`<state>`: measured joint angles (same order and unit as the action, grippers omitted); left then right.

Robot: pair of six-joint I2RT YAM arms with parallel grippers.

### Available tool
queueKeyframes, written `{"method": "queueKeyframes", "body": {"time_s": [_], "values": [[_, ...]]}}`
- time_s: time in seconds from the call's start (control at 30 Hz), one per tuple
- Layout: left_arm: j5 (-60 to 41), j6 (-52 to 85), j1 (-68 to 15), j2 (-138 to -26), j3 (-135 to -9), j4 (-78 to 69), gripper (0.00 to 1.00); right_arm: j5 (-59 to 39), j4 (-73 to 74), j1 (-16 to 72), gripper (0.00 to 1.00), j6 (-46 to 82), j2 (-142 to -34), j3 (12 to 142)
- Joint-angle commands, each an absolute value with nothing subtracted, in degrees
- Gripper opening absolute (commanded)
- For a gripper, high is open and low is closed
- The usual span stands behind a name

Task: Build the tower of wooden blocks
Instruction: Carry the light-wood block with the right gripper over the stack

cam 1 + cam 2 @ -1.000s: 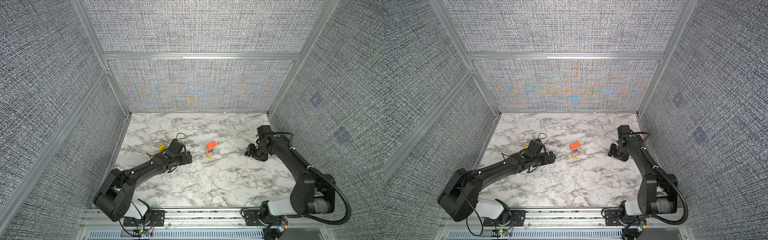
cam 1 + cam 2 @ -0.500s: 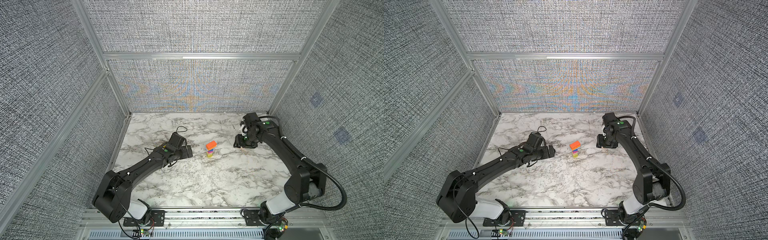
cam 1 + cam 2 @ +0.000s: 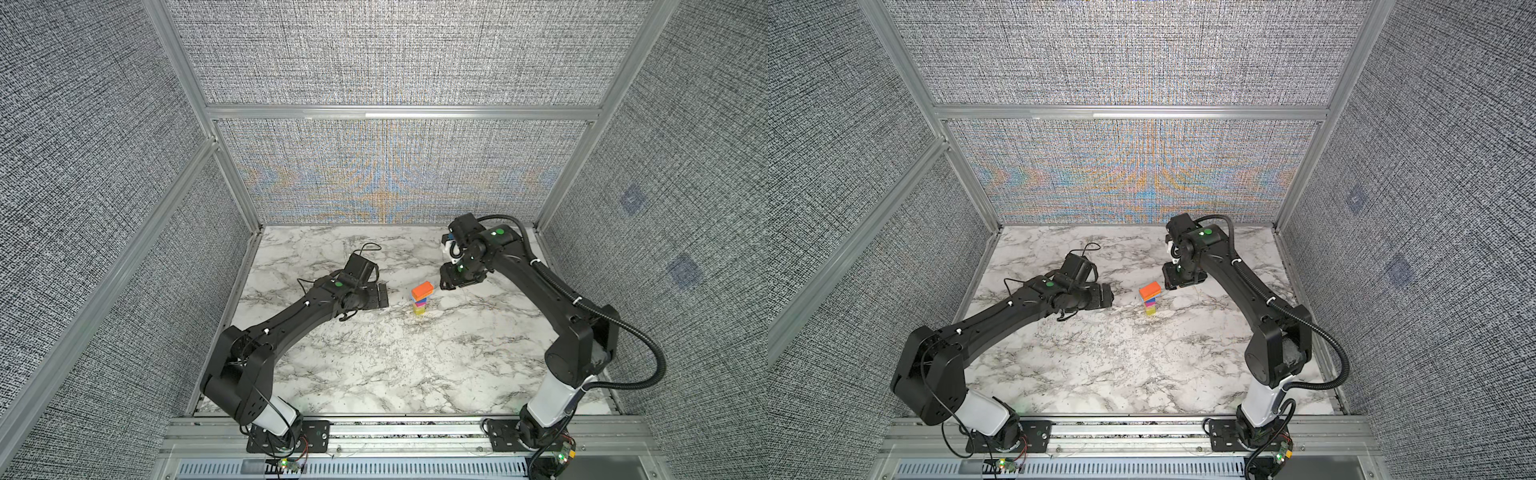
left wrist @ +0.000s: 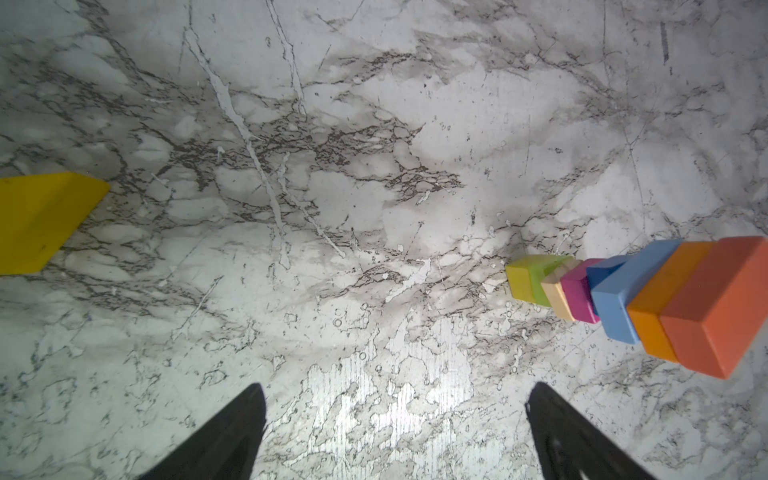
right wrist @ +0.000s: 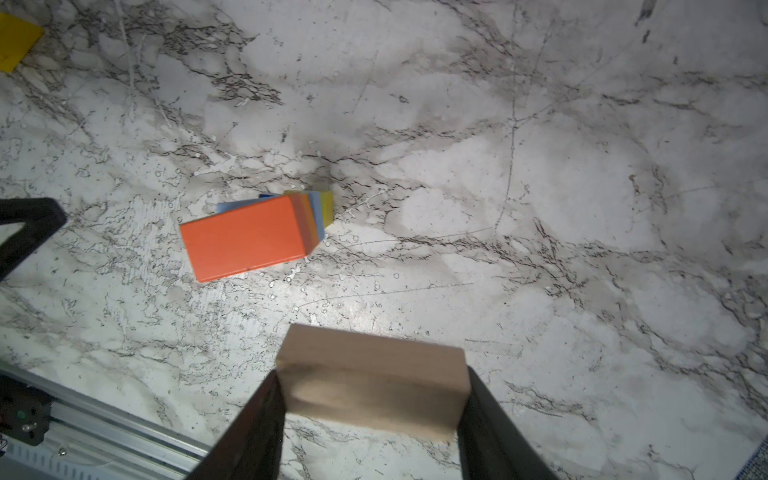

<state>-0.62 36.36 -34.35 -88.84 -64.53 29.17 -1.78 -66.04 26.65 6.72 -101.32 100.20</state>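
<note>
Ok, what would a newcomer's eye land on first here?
The narrow coloured tower, capped by an orange slab, stands between the arms. Next, the right gripper, shut on a plain wooden plank beside it. The left gripper hangs open, a yellow wedge lying loose nearby.

Grey woven panels (image 3: pixel 374 54) are closing in three sides, and aluminium bars (image 3: pixel 399 112) are framing them. A white veined marble surface (image 3: pixel 374 365) is lying below, and a metal rail (image 3: pixel 415 428) is running along its front edge.
</note>
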Motion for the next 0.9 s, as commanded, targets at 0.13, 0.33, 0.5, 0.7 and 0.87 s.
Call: {"method": "queueKeyframes", "body": {"time_s": [0.13, 0.33, 0.5, 0.7, 0.87], "values": [[-1.3, 34.8, -34.0, -91.8, -66.6, 31.0, 0.99, -5.9, -67.1, 29.0, 0.50, 3.0, -103.9, 104.4], [-1.6, 35.1, -33.8, -93.6, -66.7, 30.3, 0.99, -8.0, -67.1, 30.3, 0.50, 0.3, -105.7, 106.6], [-1.6, 35.2, -33.4, -93.7, -65.9, 29.4, 0.99, -8.1, -67.9, 31.0, 0.50, -1.5, -107.8, 108.5], [-1.8, 35.3, -33.2, -94.2, -65.0, 28.4, 0.99, -8.5, -69.9, 31.2, 0.50, -3.6, -110.5, 111.4], [-2.2, 35.3, -32.9, -94.5, -64.4, 27.7, 0.99, -7.8, -72.1, 31.4, 0.50, -4.9, -112.0, 113.3]]}}
